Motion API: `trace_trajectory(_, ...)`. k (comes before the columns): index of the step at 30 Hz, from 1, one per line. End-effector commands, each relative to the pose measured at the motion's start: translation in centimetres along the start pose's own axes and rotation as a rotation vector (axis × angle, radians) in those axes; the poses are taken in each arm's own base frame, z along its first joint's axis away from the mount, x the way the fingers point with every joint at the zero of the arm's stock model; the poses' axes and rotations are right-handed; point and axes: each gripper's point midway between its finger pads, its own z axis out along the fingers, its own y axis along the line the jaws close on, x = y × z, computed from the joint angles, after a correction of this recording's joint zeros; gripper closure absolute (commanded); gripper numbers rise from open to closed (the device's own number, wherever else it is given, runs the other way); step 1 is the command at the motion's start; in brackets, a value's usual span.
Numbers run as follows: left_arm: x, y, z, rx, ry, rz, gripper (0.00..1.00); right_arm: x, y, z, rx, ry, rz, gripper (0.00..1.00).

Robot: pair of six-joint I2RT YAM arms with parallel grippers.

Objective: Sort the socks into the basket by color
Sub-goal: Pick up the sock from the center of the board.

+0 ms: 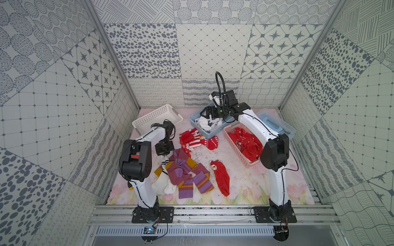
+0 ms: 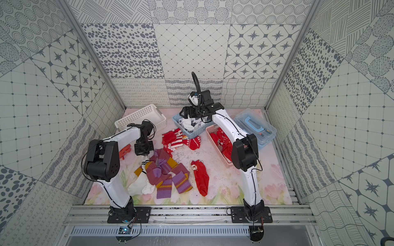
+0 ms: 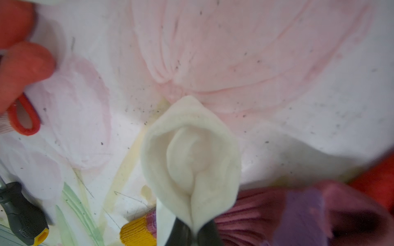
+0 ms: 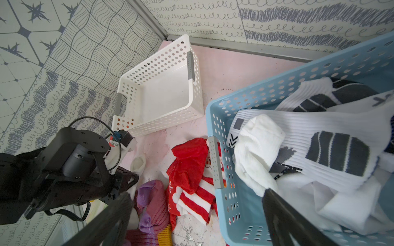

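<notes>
My left gripper (image 3: 197, 233) is shut on the cuff of a cream-white sock (image 3: 189, 149). In a top view it (image 1: 164, 156) stands over this sock (image 1: 165, 165) at the far edge of the purple-mauve and mustard sock pile (image 1: 183, 172). My right gripper (image 4: 196, 193) hangs open and empty over the near-left corner of the blue basket (image 4: 241, 202), which holds white socks with grey-black marks (image 4: 319, 144). Red socks lie in the pink basket (image 1: 233, 144). More red and striped socks (image 1: 191, 138) lie on the mat, and one red sock (image 1: 221, 179) lies alone.
An empty white basket (image 1: 149, 116) stands at the back left. A clear lidded box with a blue handle (image 1: 275, 123) sits at the back right. An orange glove (image 2: 124, 152) lies beneath my left arm, and a screwdriver (image 3: 21, 215) lies near it. More white socks (image 1: 164, 183) lie under the purple pile.
</notes>
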Motion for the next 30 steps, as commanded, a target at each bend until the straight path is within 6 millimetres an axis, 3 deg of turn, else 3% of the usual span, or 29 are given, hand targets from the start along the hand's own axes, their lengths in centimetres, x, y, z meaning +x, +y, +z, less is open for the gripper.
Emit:
trace_trajectory(1,-1.0,0.0,-4.0,0.015,-0.126,0.043,1.0,-1.0,3.1,-1.7,-0.06,-0.039,-0.051,0.02)
trace_trajectory(8,-0.6,-1.3,-9.2,0.163,-0.267,0.059,1.0,0.6,5.4,-1.2,-0.137,-0.013,-0.038,0.02)
trace_trajectory(20,-1.1,-6.0,-18.3,0.559,-0.438,0.027,1.0,4.6,10.6,-1.3,-0.345,0.035,-0.028,0.05)
trace_trajectory(30,-1.6,-9.8,-23.1,0.772,-0.471,0.01,1.0,7.3,16.0,-0.9,-0.514,0.08,-0.091,0.03)
